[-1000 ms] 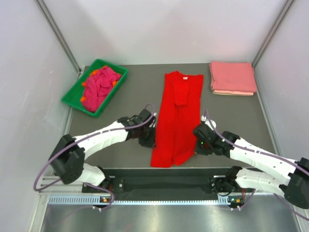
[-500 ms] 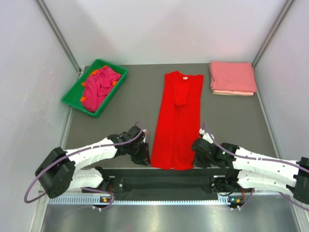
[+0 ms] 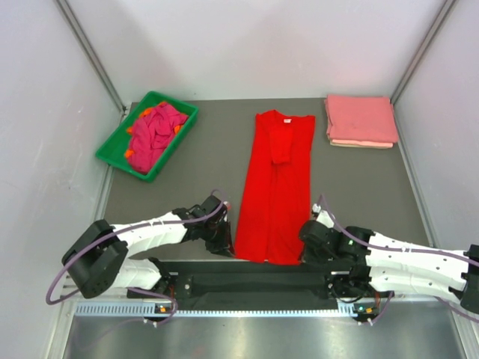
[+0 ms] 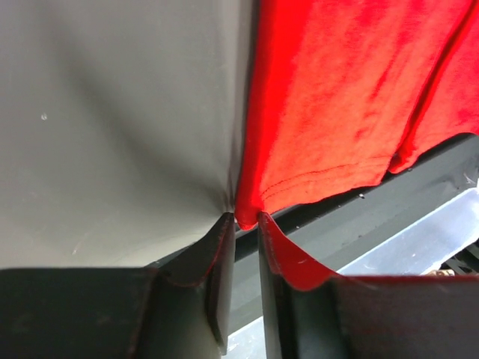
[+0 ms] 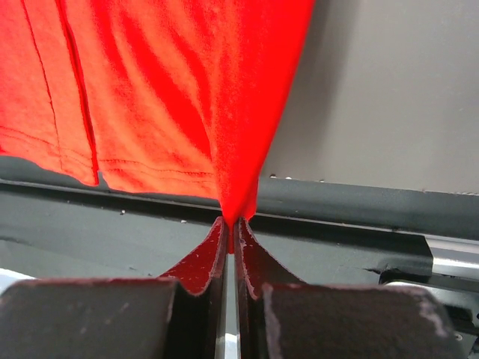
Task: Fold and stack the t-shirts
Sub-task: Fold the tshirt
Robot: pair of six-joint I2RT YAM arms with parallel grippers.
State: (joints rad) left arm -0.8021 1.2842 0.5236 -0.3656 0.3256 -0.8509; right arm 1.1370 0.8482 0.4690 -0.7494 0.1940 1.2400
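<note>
Finding 1 – red t-shirt (image 3: 275, 187): it lies flat on the table (image 3: 202, 157), folded lengthwise into a narrow strip. The collar is at the far end and the hem at the near edge. It runs between the two hands and away from both, with one hand at each near hem corner.

Finding 2 – left hand (image 4: 247, 221): it is at the near-left hem corner, low over the table edge. Its fingers (image 4: 217, 254) stand a narrow gap apart and the tip of the corner sits right at their mouth. Whether they pinch the cloth cannot be told from the left wrist view.

Finding 3 – right hand (image 5: 230, 223): it is at the near-right hem corner. The jaws are pressed together on a fold of the red cloth, which rises out of them in a taut pleat – a firm hold. The dark front rail (image 5: 337, 217) runs just beyond the fingertips.

Finding 4 – other garments: a folded stack of salmon pink t-shirts (image 3: 361, 120) sits well beyond the right hand at the far right corner. Crumpled magenta and orange t-shirts (image 3: 153, 134) lie in a green tray (image 3: 112, 149) well beyond the left hand, at the far left.
</note>
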